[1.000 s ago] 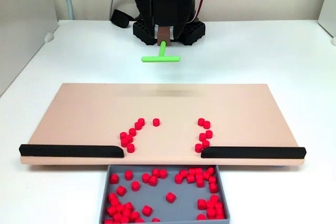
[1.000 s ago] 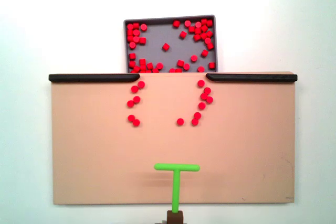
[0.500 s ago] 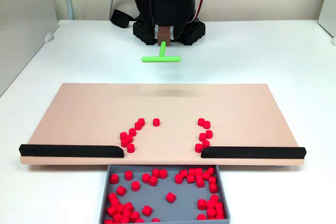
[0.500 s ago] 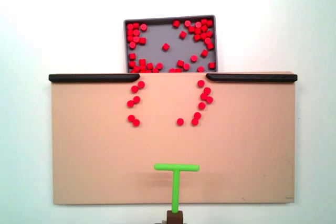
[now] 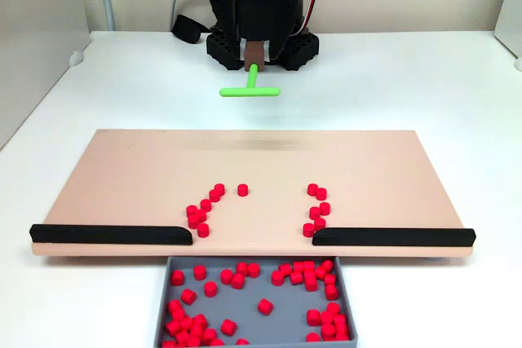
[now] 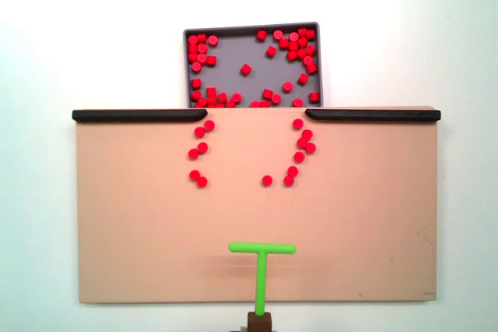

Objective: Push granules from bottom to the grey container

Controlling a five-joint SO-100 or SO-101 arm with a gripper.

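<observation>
Several red granules lie on the peach board (image 5: 122, 169) in two loose arcs, a left arc (image 5: 200, 213) and a right arc (image 5: 316, 211), with a single one (image 5: 242, 190) between. The same left arc (image 6: 201, 149), right arc (image 6: 302, 145) and single granule (image 6: 267, 180) show in the other fixed view. Many more sit inside the grey container (image 5: 163, 303) (image 6: 253, 26) at the board's gap. My gripper (image 5: 255, 55) (image 6: 260, 320) is shut on the brown handle of a green T-shaped pusher (image 5: 249, 91) (image 6: 262, 249), which hovers over the board's edge nearest the arm, well away from the granules.
Two black strips (image 5: 110, 235) (image 5: 393, 237) line the board's edge beside the container, leaving a gap between them; both strips (image 6: 140, 115) (image 6: 377, 115) show in the other fixed view. The arm's black base (image 5: 261, 42) stands behind the board on the white table.
</observation>
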